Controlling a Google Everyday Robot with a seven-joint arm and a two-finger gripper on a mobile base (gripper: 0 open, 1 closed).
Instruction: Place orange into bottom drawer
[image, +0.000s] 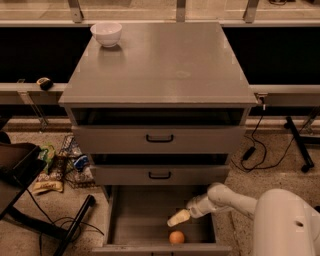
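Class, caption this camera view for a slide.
The orange rests in the open bottom drawer; the gripper hangs close above it.

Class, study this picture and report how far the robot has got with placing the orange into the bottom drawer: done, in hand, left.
Done, it seems: the orange lies on the floor of the open bottom drawer, near its front, apart from the gripper. In hand: the gripper hangs inside the drawer, just above and behind the orange. Left: probably only drawing the arm out.

Grey cabinet top (165, 65), white bowl (106, 34) at back-left corner, tool (178, 218) inside open bottom drawer (135, 215) near orange (176, 237)
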